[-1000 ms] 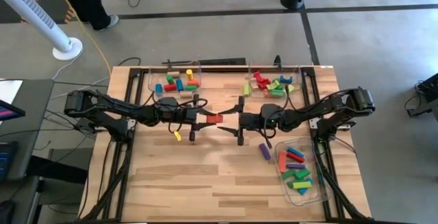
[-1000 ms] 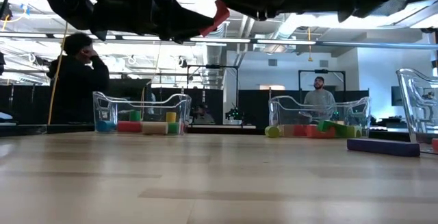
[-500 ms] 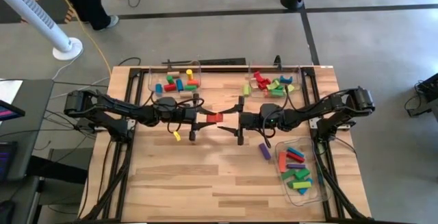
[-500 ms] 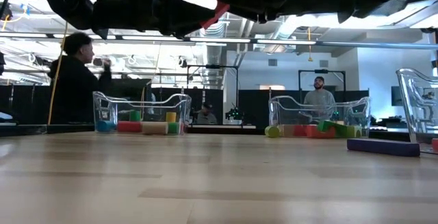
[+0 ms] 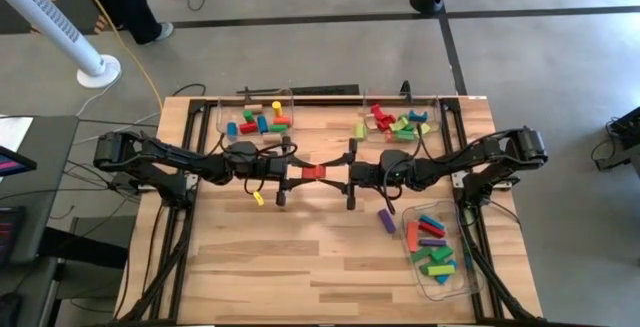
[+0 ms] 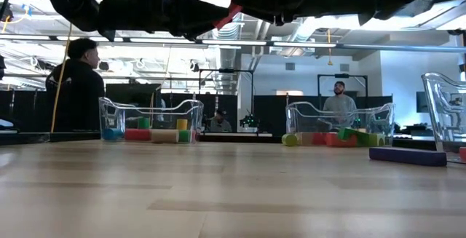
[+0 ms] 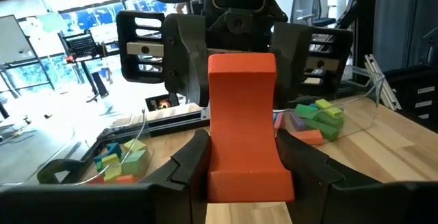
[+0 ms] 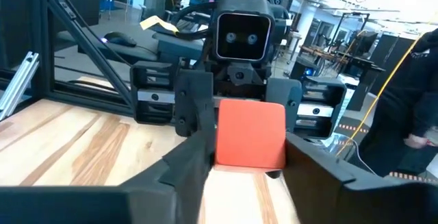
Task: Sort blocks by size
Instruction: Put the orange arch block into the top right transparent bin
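Red block (image 5: 314, 172) hides between both end effectors' fingers, midair

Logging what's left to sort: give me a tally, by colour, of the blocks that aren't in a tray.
Red block: 1, in the air, held by the left gripper, with the right gripper at its other end
Purple block: 1, on the table
Total: 2

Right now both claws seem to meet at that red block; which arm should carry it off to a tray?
Probably the right. Its claw already brackets the red block held by the left claw, and the long-block tray lies on the right arm's side.
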Robot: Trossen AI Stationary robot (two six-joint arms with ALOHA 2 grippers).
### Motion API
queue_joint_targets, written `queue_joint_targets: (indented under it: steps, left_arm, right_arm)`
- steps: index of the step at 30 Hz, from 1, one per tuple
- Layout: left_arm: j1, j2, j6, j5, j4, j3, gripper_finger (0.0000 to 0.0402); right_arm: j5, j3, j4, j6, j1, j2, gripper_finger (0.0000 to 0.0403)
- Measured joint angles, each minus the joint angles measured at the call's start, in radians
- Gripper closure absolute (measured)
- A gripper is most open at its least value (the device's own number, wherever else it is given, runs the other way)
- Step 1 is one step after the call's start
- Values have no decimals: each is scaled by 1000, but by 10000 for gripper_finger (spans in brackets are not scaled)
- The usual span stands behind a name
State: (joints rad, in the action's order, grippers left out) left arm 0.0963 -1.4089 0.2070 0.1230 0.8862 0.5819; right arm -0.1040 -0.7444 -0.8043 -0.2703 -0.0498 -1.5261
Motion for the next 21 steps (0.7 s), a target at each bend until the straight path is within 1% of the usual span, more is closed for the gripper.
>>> queue_joint_targets:
  steps: [3, 6, 9, 13, 18, 21]
  left_arm:
    - [0, 0, 1, 1, 0, 0, 269]
    - [0, 0, 3, 1, -1, 0, 269]
    - [0, 1, 10, 1, -11, 0, 268]
    - [0, 1, 20, -1, -14, 0, 257]
    - [0, 11, 45, -10, -34, 0, 221]
    - [8, 39, 70, -27, -74, 0, 198]
  right_arm:
    - [-2, 0, -1, -5, 0, 0, 226]
    - [-2, 0, -1, -9, -1, 0, 245]
    - [-2, 0, 3, -13, -1, 0, 247]
    - [-3, 0, 7, -16, -2, 0, 234]
    - [-12, 0, 32, -23, -2, 3, 238]
    - [-35, 0, 87, -23, -3, 27, 241]
